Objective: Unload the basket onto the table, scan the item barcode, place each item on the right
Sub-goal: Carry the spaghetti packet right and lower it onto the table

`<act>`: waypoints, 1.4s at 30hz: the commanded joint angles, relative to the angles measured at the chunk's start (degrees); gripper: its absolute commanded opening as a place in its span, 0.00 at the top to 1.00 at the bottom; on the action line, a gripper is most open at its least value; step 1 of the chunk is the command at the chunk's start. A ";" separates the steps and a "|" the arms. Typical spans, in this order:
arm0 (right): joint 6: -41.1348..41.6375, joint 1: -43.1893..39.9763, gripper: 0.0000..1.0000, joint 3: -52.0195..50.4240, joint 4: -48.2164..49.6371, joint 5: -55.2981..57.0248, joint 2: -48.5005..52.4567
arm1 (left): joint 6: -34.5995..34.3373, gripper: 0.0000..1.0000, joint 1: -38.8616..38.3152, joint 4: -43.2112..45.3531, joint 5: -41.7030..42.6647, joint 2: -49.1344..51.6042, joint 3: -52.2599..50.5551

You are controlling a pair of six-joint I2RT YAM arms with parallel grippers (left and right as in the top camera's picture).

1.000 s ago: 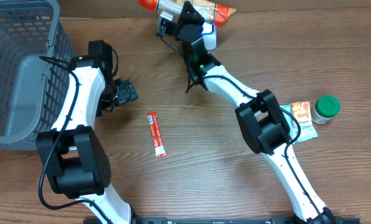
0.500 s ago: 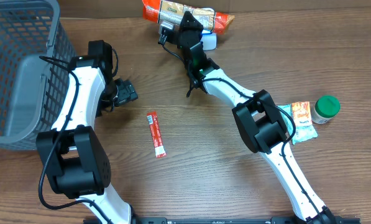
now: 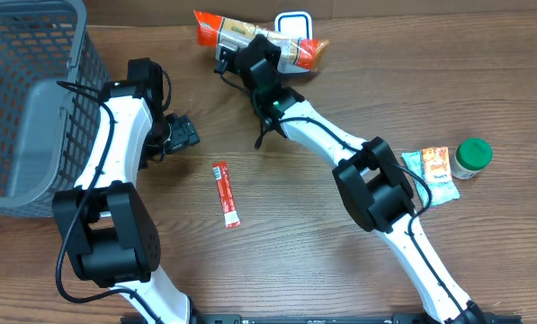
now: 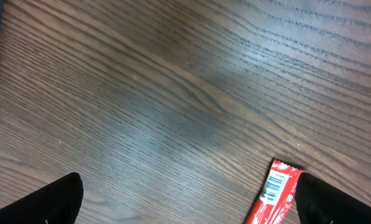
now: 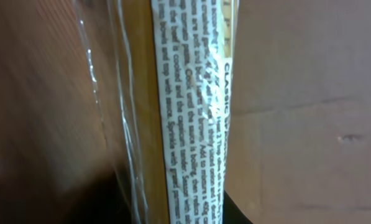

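Pasta packet (image 3: 212, 31) clamped in R fingers (image 3: 243, 52) nr scanner (image 3: 292, 22), far side of worktop (image 3: 295, 270); L fingers (image 3: 183, 133) wide open, empty, nr red stick sachet (image 3: 225, 193).

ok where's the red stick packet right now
In the overhead view the red stick packet lies flat on the table, left of centre, close to the left claw.

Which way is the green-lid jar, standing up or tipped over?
Standing up: from overhead the jar shows mostly its round green lid, facing the camera.
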 commanded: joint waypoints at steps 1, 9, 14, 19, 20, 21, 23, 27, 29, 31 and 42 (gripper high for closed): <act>15.41 0.48 0.97 2.10 -6.29 7.17 -16.15 | 1.53 0.00 -0.13 0.07 -0.28 -0.96 0.11; 54.53 -1.86 0.97 2.10 -58.71 -3.69 -26.21 | 1.53 0.00 -0.13 0.07 -0.26 -0.96 0.11; 68.08 -7.48 0.96 -1.49 -76.06 -18.97 -25.92 | 1.53 0.00 -0.13 0.04 -0.28 -0.96 0.11; 74.23 -11.76 0.96 -10.49 -77.79 -21.14 -25.92 | 1.53 0.00 -0.13 0.09 -0.26 -0.96 0.11; 74.36 -12.15 0.96 -11.93 -77.81 -21.09 -25.92 | 1.53 0.00 -0.13 0.07 -0.28 -0.96 0.11; 74.36 -12.55 0.96 -13.40 -77.81 -21.09 -25.92 | 1.53 0.00 -0.13 0.07 -0.28 -0.96 0.11; 74.34 -12.87 0.96 -15.69 -77.42 -21.03 -25.92 | 1.53 0.00 -0.13 0.07 -0.28 -0.96 0.11; 74.36 -12.87 0.96 -18.45 -75.87 -20.59 -25.92 | 1.53 0.00 -0.13 0.07 -0.28 -0.96 0.11; 74.38 -12.87 0.96 -19.50 -75.14 -20.61 -25.92 | 1.53 0.00 -0.13 0.07 -0.28 -0.96 0.11; 75.45 -12.92 0.96 -20.04 -75.08 -20.57 -25.92 | 1.53 0.00 -0.13 0.04 -0.26 -0.96 0.11; 78.12 -12.98 0.91 -20.59 -76.54 -17.49 -25.92 | 1.53 0.00 -0.13 0.07 -0.26 -0.96 0.11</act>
